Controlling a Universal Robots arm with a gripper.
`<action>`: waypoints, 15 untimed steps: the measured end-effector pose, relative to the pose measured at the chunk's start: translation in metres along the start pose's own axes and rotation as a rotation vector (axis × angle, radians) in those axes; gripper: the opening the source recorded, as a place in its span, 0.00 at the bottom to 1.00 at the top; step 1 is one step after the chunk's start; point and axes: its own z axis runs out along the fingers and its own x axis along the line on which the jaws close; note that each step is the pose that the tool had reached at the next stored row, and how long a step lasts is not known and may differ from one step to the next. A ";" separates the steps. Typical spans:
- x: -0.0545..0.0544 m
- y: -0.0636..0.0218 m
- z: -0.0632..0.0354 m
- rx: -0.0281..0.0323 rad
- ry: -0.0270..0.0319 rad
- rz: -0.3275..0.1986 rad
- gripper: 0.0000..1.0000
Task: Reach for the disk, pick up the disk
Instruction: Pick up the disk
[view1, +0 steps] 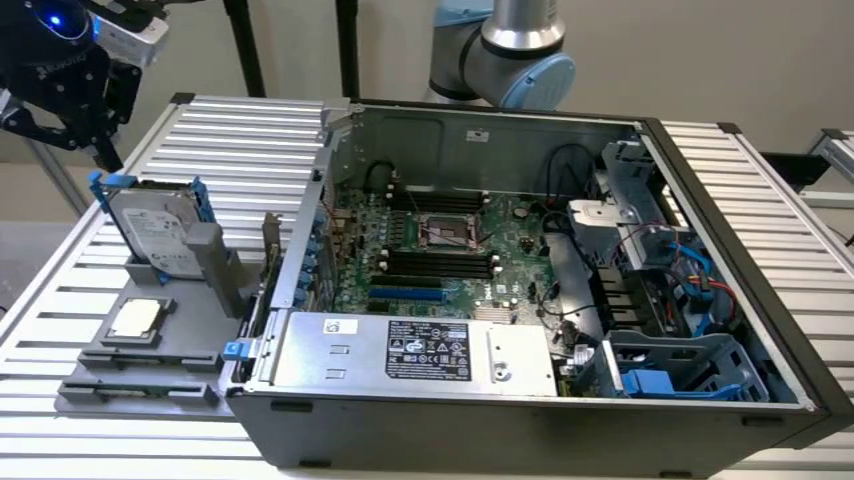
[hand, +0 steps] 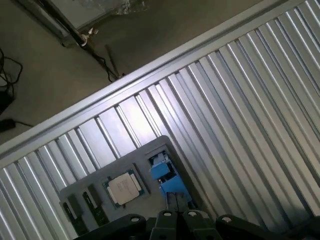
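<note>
- One arm, one claw, one disk, one chip on one grey tray, and one open computer case, all on one slatted table.
- The disk carries two blue rails, one on each side edge.
- The exterior view shows the disk's silver face, standing upright in the tray's holder at the exterior view's left of the case. It also shows the motherboard and a silver box at the case's near edge.
- The wrist view looks down past the claw. There the disk appears edge-on as a blue strip beside the chip, and bare floor with cables lies beyond the table.
- The claw's fingers are pressed together and hold nothing.
- The claw hangs just above the left end of the disk's top edge, fingers pointing down. I cannot tell whether it touches the disk.
</note>
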 end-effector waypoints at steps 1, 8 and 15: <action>0.000 0.0000 0.0000 0.0001 0.0006 -0.018 0.11; 0.000 0.0000 -0.0001 0.0001 0.0051 -0.146 0.11; 0.000 0.0000 -0.0001 0.0001 0.0094 -0.272 0.11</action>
